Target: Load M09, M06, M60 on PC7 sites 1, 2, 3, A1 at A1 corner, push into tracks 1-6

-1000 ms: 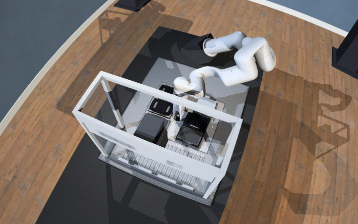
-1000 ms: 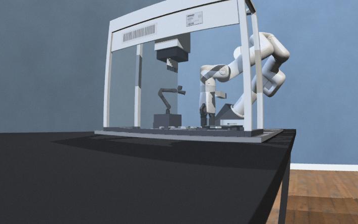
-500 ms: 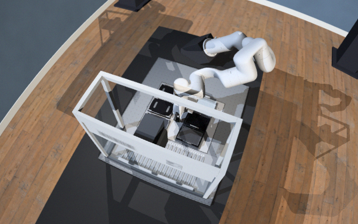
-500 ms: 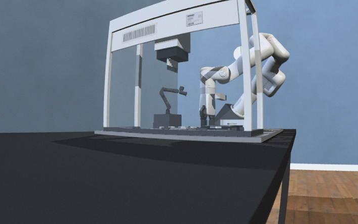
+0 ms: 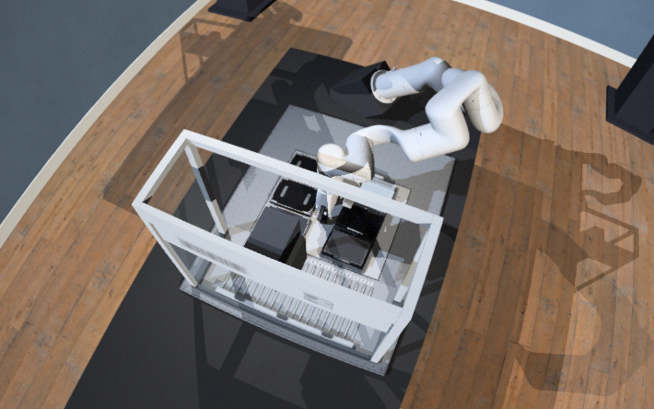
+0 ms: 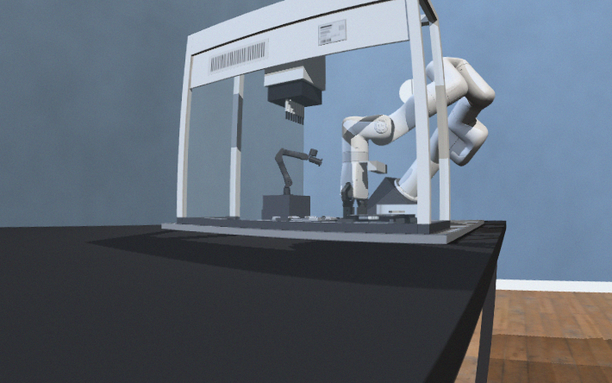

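The plate carrier PC7 [image 5: 352, 233] lies on the apron in front of the ribbed loading rails [image 5: 340, 273]. It carries a pale block [image 5: 378, 190] at the end nearest the arm's base, a dark plate [image 5: 360, 220] in the middle and another dark plate [image 5: 346, 249] at the rail end. I cannot read labels or A1 corners. My gripper [image 5: 325, 214] is open and empty. It hangs low beside the carrier's left edge, between the carrier and the nests. In the side view the gripper [image 6: 353, 210] stands just above the deck. No lit lamp is discernible.
Two black nests [image 5: 294, 195] [image 5: 305, 162] left of the carrier look empty. A dark grey box [image 5: 274, 232] with a small dark arm [image 6: 294, 160] stands left of the gripper. The white instrument frame [image 5: 314, 284] spans the rails, with a pipetting head [image 6: 294, 91] hanging inside.
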Robot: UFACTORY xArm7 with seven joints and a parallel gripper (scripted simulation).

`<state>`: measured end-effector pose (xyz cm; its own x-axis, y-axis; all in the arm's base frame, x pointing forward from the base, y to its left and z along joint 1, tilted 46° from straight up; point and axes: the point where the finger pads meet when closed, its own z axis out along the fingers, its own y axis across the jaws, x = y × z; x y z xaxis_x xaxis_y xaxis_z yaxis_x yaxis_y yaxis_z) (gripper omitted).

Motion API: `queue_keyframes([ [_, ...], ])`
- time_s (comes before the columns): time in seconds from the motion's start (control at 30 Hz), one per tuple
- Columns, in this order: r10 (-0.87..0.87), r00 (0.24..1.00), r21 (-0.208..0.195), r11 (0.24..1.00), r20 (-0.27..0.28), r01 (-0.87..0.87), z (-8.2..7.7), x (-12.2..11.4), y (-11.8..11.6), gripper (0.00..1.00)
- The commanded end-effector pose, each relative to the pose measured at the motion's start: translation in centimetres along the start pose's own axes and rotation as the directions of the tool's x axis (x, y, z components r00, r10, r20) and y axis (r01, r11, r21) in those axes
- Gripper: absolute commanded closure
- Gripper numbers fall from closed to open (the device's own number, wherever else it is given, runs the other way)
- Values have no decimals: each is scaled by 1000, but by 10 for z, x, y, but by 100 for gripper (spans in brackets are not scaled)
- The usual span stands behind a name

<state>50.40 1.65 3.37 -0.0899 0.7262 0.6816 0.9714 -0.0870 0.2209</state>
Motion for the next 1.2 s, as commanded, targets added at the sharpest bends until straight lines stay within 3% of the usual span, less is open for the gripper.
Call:
queue_keyframes([
  [0.0,0,1000,-4,1000,3,0,-2,-1,1,0],
  [1.17,0,1000,-4,1000,3,0,-2,13,1,0],
])
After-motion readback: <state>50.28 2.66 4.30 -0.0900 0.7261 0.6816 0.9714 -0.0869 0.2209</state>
